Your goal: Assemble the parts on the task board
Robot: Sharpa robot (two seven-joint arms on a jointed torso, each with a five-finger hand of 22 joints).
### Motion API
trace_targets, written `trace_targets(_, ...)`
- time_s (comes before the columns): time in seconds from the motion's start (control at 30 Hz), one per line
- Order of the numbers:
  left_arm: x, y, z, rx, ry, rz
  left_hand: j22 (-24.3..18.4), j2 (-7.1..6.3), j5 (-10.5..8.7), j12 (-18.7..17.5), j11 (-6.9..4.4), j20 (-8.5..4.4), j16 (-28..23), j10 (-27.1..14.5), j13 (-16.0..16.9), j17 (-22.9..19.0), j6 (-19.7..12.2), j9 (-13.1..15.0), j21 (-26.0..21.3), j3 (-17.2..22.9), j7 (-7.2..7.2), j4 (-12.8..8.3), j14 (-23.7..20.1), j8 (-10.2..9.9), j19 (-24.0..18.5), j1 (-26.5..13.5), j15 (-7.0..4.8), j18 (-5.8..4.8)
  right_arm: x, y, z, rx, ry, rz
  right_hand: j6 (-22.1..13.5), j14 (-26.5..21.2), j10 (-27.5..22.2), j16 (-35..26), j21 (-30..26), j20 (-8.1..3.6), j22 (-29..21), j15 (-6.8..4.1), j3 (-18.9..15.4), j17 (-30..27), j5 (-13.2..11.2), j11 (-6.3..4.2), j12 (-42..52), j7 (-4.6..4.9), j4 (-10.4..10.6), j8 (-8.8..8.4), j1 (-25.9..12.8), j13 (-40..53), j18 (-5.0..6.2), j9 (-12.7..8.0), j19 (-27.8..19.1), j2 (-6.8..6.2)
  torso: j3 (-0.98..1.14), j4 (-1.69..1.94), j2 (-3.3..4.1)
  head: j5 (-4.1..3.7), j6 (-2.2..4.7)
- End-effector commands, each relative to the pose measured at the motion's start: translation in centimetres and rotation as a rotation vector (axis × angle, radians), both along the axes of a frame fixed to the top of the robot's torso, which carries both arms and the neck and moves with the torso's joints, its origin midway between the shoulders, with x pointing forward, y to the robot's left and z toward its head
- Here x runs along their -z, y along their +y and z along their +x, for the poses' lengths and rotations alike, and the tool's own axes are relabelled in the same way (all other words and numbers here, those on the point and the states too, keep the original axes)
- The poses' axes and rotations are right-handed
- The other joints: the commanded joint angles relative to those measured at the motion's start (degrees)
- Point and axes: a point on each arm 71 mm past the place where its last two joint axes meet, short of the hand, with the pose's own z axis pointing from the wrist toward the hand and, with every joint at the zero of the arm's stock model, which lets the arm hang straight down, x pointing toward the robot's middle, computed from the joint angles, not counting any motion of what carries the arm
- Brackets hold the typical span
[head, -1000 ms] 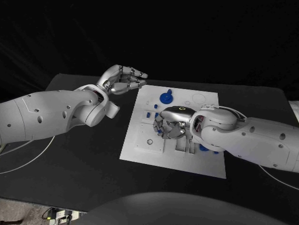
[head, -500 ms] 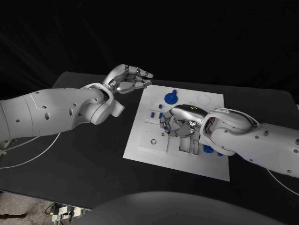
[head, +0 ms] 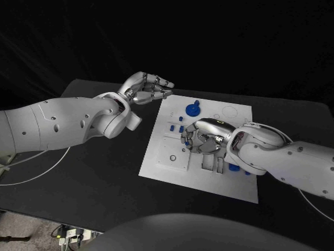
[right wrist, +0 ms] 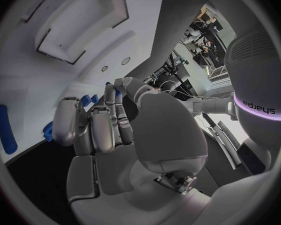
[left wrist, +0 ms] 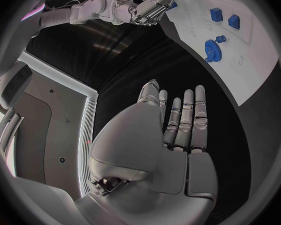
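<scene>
A: Parts, that's the story, and the right robot hand (head: 202,137) is low over the middle of the board (head: 161,163), fingers curled down among them.

B: Is it gripping one?

A: Yes. The fingers hide whatever is under the palm, and its wrist view shows them bent together; a small blue piece shows between their tips. I'd judge it is holding that part above the plate with the round holes, which would explain the palm-down pose.

B: And the left robot hand (head: 146,87)?

A: Up beyond the board's far left corner, over the bench (head: 99,172), well off the plate. Fingers curled in toward the thumb in the head view, yet straight and side by side in its wrist view. Nothing shows in it, and it is part open. Parked clear, I'd say, to leave room.

B: What lies around the working hand?

A: A blue gear (head: 192,109) stands near the far edge, just beyond the right hand. Small blue blocks (head: 170,126) sit beside its fingers on the left. Another blue piece (head: 233,168) peeks out by the right arm at the near side.

B: So plenty left?

A: By my reading, yes; loose pieces are scattered across the plate.
</scene>
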Motion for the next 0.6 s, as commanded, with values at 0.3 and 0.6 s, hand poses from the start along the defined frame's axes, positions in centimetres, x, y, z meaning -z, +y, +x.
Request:
trace_targets(0.3,0.14,-0.27,0.00,0.020,0.013,-0.003,0.1,0.12,0.01,0.2,0.41,0.31,0.4,-0.1,-0.1,0.0,0.0,0.1,0.2,-0.3,0.36,0.0,0.1,0.4,0.3,0.6,0.12,-0.21,0.54,0.00,-0.07,-0.009,0.083,0.049,-0.2,-0.7,0.4,-0.5,-0.5,0.00,9.0,0.17,0.2,0.0,0.1,-0.03,-0.4,0.15,-0.1,-0.12,0.3,-0.1,1.09,0.1,-0.7,0.95,-0.02,0.01,0.00,0.47,0.01)
trace_targets(0.6,0.31,-0.25,-0.03,0.019,0.020,-0.002,0.1,0.15,-0.02,0.2,0.44,0.33,0.4,-0.1,-0.1,-0.1,-0.1,0.1,0.3,-0.4,0.38,0.0,0.1,0.4,0.4,0.7,0.15,-0.19,0.82,-0.01,-0.04,-0.004,0.102,0.048,-0.2,-0.9,0.4,-0.6,-0.7,0.03,8.9,0.21,0.2,-0.2,0.1,0.02,-0.5,0.20,-0.1,-0.12,0.3,-0.2,1.13,0.2,-0.9,1.15,-0.01,0.04,-0.04,0.94,0.01)
